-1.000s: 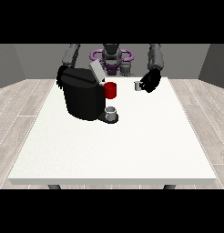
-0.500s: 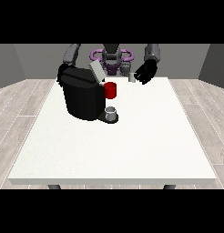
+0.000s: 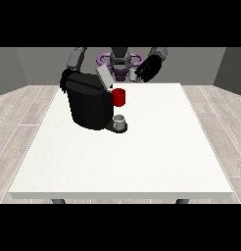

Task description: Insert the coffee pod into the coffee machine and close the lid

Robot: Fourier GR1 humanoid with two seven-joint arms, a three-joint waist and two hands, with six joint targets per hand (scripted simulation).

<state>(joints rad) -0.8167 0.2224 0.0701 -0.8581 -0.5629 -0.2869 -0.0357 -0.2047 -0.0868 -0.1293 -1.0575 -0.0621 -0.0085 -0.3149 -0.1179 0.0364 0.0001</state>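
Curling round the small pale coffee pod (image 3: pixel 133 76), the hand at the view's right (image 3: pixel 148 69) is hanging at upper centre, beside the raised lid (image 3: pixel 105 77) (open) of the coffee machine (image 3: pixel 88 100); it should be lining up squarely over the opening before lowering.

Black coffee machine (image 3: pixel 88 105), red front part (image 3: pixel 119 97), white table (image 3: pixel 142 157).

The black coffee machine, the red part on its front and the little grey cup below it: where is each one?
Black coffee machine (image 3: pixel 87 105), front view: on its dark body.
Red part (image 3: pixel 119 97), front view: on its round red face.
Little grey cup (image 3: pixel 120 120), front view: on the cup's side.
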